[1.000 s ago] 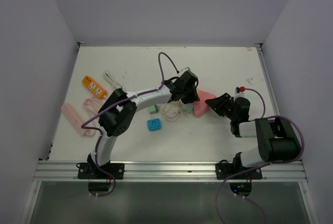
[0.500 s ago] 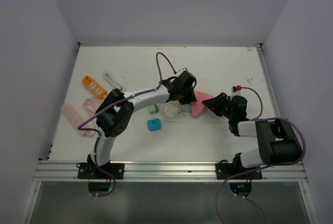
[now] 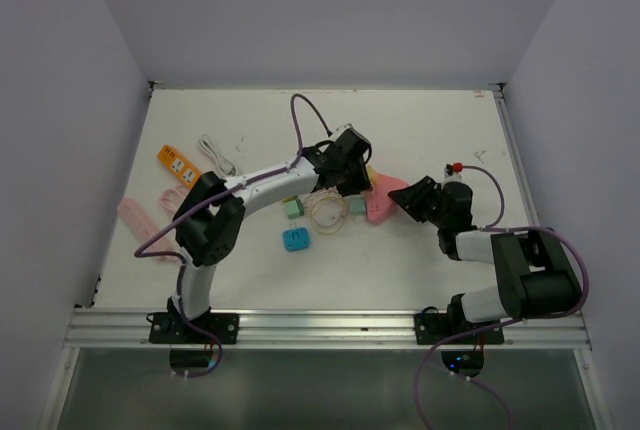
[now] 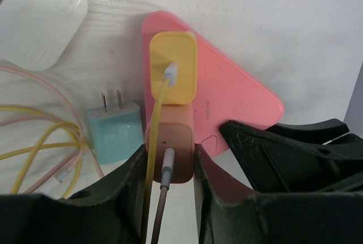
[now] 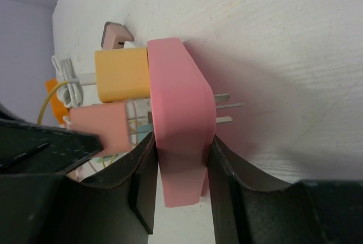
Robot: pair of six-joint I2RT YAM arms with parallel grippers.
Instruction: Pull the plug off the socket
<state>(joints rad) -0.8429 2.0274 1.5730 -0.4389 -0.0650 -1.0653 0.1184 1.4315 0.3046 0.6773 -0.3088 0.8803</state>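
A pink triangular socket (image 4: 232, 99) is held up off the white table; it also shows in the top view (image 3: 381, 204). A yellow plug (image 4: 173, 68) sits in it. My left gripper (image 4: 170, 159) is shut on a salmon-pink plug (image 4: 170, 150) with a brownish cable. In the right wrist view this plug (image 5: 102, 130) stands slightly off the socket, with its metal prongs showing in the gap. My right gripper (image 5: 181, 147) is shut on the edge of the socket (image 5: 178, 119). In the top view the left gripper (image 3: 350, 165) and right gripper (image 3: 412, 200) flank the socket.
A loose teal plug (image 4: 116, 130), a white adapter (image 4: 39, 17) and coiled yellow and pink cables (image 3: 328, 212) lie beside the socket. A blue cube (image 3: 296, 240), an orange power strip (image 3: 180, 165), pink strips (image 3: 140, 220) and a white cable (image 3: 215, 155) lie to the left.
The left gripper has drawn back to the left with the salmon plug. The socket and the right gripper have shifted a little left with it.
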